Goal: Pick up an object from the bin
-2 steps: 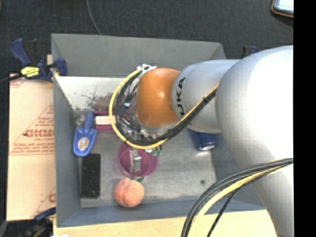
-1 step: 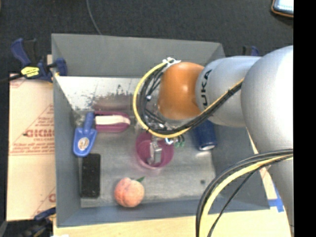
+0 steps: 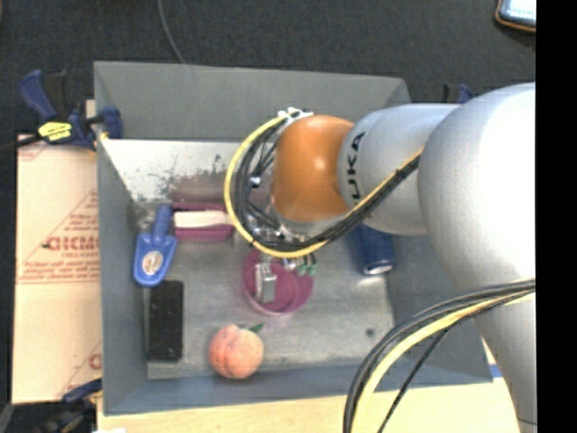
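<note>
My gripper [image 3: 267, 282] hangs below the orange wrist cover at the bin's middle, and its lower end sits inside the mouth of a magenta cup [image 3: 290, 298]. The cup stands upright on the bin floor, with its rim mostly in view. A peach [image 3: 236, 351] lies near the front wall, just left of and below the cup. A pink and white flat box [image 3: 202, 223] lies to the cup's upper left, against the back slope.
A blue-handled tool [image 3: 154, 249] and a black rectangular block [image 3: 165, 319] lie along the left wall. A dark blue can [image 3: 372, 252] lies on its side to the right of the cup, partly under the arm. The arm covers the bin's right side.
</note>
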Motion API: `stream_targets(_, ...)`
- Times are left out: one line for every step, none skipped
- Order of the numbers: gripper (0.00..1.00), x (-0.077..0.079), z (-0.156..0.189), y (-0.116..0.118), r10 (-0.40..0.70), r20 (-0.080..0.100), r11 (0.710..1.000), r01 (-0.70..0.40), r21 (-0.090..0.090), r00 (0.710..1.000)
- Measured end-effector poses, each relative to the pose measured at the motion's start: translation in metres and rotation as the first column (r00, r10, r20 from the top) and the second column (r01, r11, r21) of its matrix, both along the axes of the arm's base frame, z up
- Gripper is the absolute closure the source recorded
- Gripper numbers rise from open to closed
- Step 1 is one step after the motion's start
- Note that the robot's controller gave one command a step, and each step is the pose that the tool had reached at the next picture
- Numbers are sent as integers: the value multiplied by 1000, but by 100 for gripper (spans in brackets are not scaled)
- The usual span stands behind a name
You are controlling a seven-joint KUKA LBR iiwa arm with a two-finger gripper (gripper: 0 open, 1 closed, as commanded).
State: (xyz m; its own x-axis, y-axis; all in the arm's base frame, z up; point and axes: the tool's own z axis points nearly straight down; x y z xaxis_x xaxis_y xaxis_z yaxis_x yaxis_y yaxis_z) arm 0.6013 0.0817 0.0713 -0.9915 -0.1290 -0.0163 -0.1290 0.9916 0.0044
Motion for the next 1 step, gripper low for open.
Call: stream_targets(0,-14,47,-31,123,24,992,-122,-9,992)
